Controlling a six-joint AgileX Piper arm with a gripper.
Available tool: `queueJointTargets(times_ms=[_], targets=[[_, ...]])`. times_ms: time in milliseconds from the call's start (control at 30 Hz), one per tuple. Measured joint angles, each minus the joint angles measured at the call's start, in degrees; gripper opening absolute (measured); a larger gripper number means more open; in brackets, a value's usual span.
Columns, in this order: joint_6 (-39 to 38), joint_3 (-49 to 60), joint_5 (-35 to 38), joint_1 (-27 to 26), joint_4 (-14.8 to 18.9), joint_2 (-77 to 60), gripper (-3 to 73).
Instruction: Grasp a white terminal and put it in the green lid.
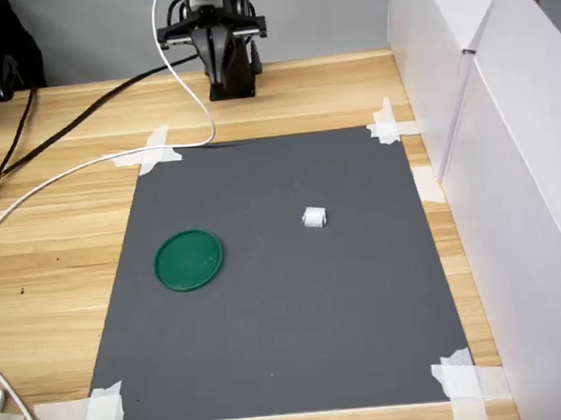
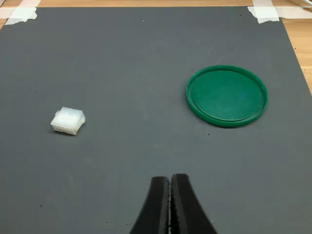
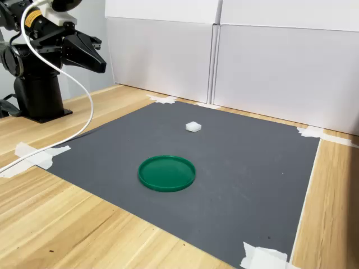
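On the grey mat (image 2: 122,58), your clenched pincer (image 2: 170,195) hangs well apart from the white terminal (image 2: 68,121); unopened, it leaves the block away from the green lid (image 2: 227,96).

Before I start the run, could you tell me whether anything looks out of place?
Nothing stands out: the white terminal lies alone on the grey mat, the green lid sits flat and empty, and the gripper is shut, holding nothing.

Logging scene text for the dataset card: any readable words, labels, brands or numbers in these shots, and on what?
None readable.
Yellow label on the arm in the second exterior view: too small and blurred to read.
White terminal, green lid, grey mat, tape, white panels: no markings visible.
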Motion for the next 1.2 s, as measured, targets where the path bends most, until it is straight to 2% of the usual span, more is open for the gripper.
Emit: queueJointTargets(times_ms=[733, 867, 1200], targets=[[0.0, 0.0, 0.3, 0.0, 0.0, 0.0, -1.6], [-2.2, -0.3, 0.4, 0.0, 0.0, 1.1, -1.6], [-8.0, -12.1, 0.9, 0.0, -0.1, 15.4, -1.6]])
